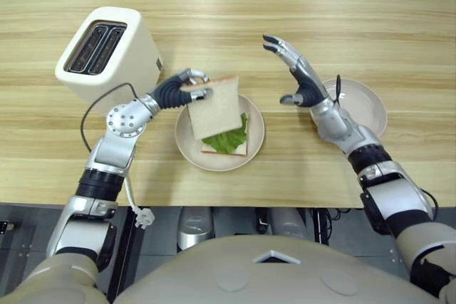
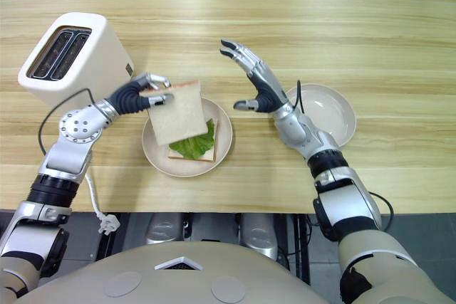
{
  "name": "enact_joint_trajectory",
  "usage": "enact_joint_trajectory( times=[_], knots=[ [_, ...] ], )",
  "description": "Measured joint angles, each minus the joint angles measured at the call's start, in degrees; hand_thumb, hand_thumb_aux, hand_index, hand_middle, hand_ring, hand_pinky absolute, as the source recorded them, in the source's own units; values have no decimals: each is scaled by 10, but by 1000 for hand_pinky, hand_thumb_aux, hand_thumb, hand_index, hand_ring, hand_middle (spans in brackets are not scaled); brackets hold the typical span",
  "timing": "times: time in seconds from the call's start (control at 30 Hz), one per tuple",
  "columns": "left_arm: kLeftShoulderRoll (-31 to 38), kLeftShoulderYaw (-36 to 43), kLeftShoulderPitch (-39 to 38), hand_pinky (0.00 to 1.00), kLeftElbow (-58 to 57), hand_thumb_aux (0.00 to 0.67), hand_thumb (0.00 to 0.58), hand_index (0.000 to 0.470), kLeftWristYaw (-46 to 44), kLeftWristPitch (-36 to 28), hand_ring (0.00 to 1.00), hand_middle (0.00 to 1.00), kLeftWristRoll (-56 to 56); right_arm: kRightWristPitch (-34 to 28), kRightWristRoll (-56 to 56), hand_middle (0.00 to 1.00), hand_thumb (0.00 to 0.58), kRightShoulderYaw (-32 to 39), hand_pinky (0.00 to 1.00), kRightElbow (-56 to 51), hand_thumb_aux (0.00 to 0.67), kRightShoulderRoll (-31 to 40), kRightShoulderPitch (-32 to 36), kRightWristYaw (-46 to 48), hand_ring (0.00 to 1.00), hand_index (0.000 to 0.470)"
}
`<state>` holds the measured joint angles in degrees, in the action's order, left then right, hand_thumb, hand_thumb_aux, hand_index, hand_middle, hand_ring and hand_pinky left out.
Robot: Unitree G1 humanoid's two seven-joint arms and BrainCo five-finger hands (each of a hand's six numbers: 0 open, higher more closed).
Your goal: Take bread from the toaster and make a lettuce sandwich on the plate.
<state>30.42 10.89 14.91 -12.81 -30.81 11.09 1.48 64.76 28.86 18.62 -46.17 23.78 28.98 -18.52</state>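
Wooden table (image 1: 299,5): left hand (image 1: 187,87) pinching bread slice (image 1: 216,108) (above lettuce (image 1: 229,139)); right hand (image 1: 299,76) spread, empty.

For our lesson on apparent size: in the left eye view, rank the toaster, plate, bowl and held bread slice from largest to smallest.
1. toaster, though its height brings it nearer the camera.
2. plate.
3. bowl, partly hidden, so its gap to the plate is unsure.
4. slice.
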Motion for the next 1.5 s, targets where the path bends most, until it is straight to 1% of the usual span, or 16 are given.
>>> enact_joint_trajectory(
  times=[0.23,0.33,0.43,0.53,0.7,0.93,1.07,1.33,1.5],
  knots=[
    [-24,7,68,1000,-102,670,580,460,-86,17,1000,1000,0,25,-47,0,0,16,0,99,0,14,-57,106,0,0],
    [-32,5,77,1000,-123,670,580,460,-110,11,1000,1000,-7,28,-37,0,0,38,0,115,0,20,-72,149,0,0],
    [-44,4,81,1000,-138,670,580,460,-124,7,1000,1000,-16,28,-29,0,0,53,0,126,0,21,-72,184,0,0],
    [-48,-7,82,1000,-141,670,580,460,-142,-4,1000,1000,-37,28,-25,0,0,54,0,128,0,20,-72,203,0,0],
    [-67,-27,83,1000,-140,670,580,460,-180,-34,1000,1000,-90,27,-15,0,0,65,0,121,0,8,-72,225,0,0],
    [-66,-49,102,1000,-149,670,580,460,-172,-37,1000,1000,-89,25,0,0,0,74,0,107,0,-1,-82,238,0,0],
    [-66,-50,103,1000,-148,670,580,460,-184,-46,1000,1000,-89,20,9,0,0,74,0,107,0,-3,-83,236,0,0],
    [-59,-24,93,1000,-150,670,580,460,-215,-33,1000,1000,-61,20,22,0,0,74,0,114,0,-6,-86,238,0,0],
    [-63,-21,98,1000,-178,670,580,460,-216,-23,1000,1000,-50,20,23,0,0,71,0,157,0,-12,-96,236,0,0]
  ],
)
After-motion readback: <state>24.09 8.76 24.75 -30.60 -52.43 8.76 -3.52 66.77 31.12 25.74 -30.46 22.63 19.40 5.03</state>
